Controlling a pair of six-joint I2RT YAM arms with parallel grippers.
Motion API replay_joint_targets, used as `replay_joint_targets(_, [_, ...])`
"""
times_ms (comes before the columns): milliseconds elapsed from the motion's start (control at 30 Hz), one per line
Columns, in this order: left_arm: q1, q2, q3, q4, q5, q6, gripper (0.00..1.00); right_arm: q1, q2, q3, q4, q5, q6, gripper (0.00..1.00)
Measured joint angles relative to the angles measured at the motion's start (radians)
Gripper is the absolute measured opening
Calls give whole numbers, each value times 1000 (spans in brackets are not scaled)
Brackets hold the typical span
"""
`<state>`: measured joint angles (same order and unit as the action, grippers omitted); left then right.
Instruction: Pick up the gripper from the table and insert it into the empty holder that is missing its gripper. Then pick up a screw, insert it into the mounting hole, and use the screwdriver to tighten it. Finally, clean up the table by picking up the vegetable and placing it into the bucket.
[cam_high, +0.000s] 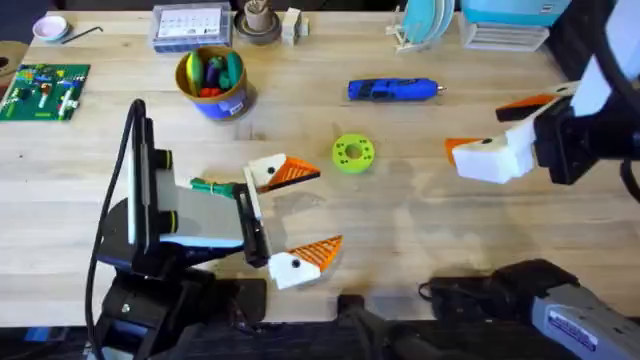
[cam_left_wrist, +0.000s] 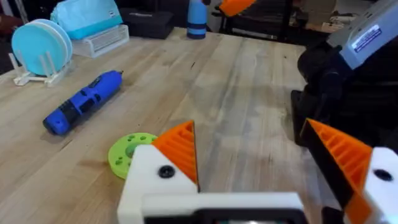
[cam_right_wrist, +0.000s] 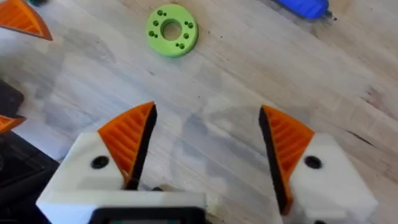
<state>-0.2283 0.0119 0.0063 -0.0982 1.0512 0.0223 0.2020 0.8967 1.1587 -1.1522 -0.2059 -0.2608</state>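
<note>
Jaws on your left gripper (cam_high: 298, 215) stand wide apart w/ nothing between them. The orange ribbed pads (cam_left_wrist: 180, 146) face each other over bare table (cam_high: 420, 230). Right gripper (cam_high: 492, 128) is the same: spread wide, empty, hanging above the wood at the right side.

Each cream holder block (cam_high: 268, 172) I can see carries an orange wedge (cam_right_wrist: 287, 140), and a dark screw head (cam_right_wrist: 99, 163) sits in its side. So I judge the fit-and-screw part done and the cleanup left.

Green disc (cam_high: 352, 153) lies just beyond the left fingertips. Screwdriver (cam_high: 393, 90) lies farther back, well apart from both arms. Vegetable (cam_high: 212, 187) lies back beside the left arm's wrist, behind its fingertips and partly hidden by the arm. Bucket (cam_high: 212, 82) stands farther back on the left, already holding a few coloured toys.

Risks:
- The veg is behind the left jaws, so you can't close on it from here. Swing round carelessly and the wrist may shove it farther under the arm.
- Send the right arm across instead and it could hit the left fingers or knock the disc.
- The veg is thin and probably slick, so a skewed pinch may squirt it out.
- The bucket is small and part full. Drop off-centre and the veg could catch the rim or bounce out.
</note>
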Motion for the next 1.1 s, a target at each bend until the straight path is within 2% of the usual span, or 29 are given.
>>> replay_joint_targets(33, [0,0,0,0,0,-1,992,0,0,0,0,0,0,994])
replay_joint_targets(67, [0,0,0,0,0,-2,914,0,0,0,0,0,0,994])
replay_joint_targets(100, [0,0,0,0,0,-1,793,0,0,0,0,0,0,994])
replay_joint_targets(233, [0,0,0,0,-1,0,139,0,0,0,0,0,0,994])
replay_joint_targets(267, [0,0,0,0,-1,2,51,0,0,0,0,0,0,994])
replay_joint_targets(333, [0,0,0,0,-1,3,14,0,0,0,0,0,0,994])
replay_joint_targets(367, [0,0,0,0,-1,5,49,0,0,0,0,0,0,994])
replay_joint_targets(567, [0,0,0,0,0,2,947,0,0,0,0,0,0,993])
replay_joint_targets(700, [0,0,0,5,-6,3,992,0,0,0,2,0,0,993])
replay_joint_targets(867, [0,0,0,19,-73,-18,992,0,0,0,22,0,0,994])
replay_joint_targets(1000, [0,0,54,-45,-208,-86,992,0,0,0,26,0,0,994])
replay_joint_targets(1100, [0,34,184,-201,-349,-109,992,0,0,0,45,0,0,994])
